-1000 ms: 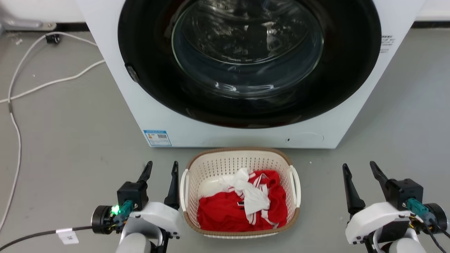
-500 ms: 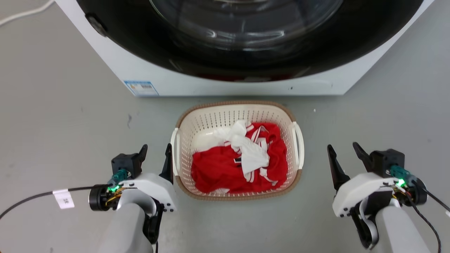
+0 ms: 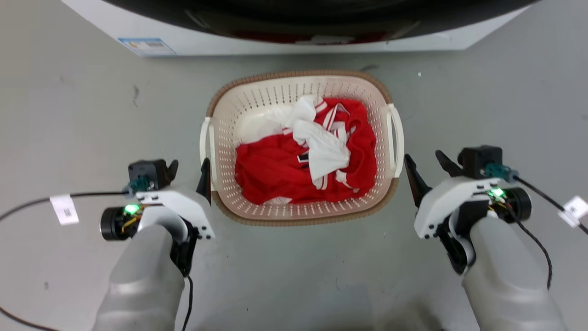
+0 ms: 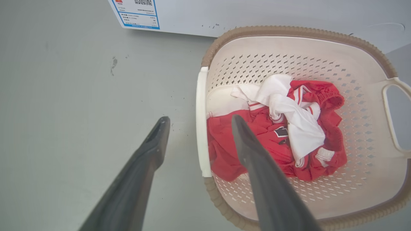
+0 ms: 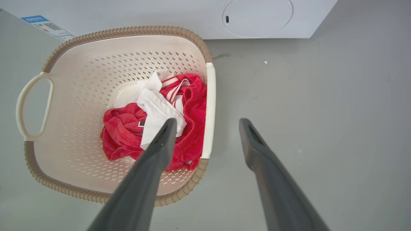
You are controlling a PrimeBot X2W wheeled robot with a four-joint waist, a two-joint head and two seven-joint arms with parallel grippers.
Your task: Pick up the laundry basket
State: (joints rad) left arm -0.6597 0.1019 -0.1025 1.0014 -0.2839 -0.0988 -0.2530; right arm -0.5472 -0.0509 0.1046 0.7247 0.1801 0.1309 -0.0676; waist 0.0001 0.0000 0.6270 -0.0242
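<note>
The laundry basket point(image 3: 298, 74) is cream and perforated with a brown rim, and it stands on the floor before the washing machine with red and white clothes point(image 3: 294, 170) inside. My left gripper point(image 3: 188, 168) is open beside the basket's left handle point(image 3: 205, 138). In the left wrist view that handle point(image 4: 201, 128) lies between the spread fingers of the left gripper point(image 4: 199, 118). My right gripper point(image 3: 422, 157) is open next to the right handle point(image 3: 396, 138). The right wrist view shows the right gripper point(image 5: 208, 122) above that handle point(image 5: 210, 96). Neither gripper holds anything.
The white washing machine point(image 3: 294, 43), with a blue label point(image 3: 147, 46), stands right behind the basket. A black cable with a white tag point(image 3: 64, 209) trails left of my left arm, and a tagged cable point(image 3: 572, 210) hangs from my right wrist. Grey floor lies all around.
The head camera has tilted down, so the washer has slid mostly out of the top. My right gripper has closed in on the basket's right handle; the left has closed in on the left handle.
</note>
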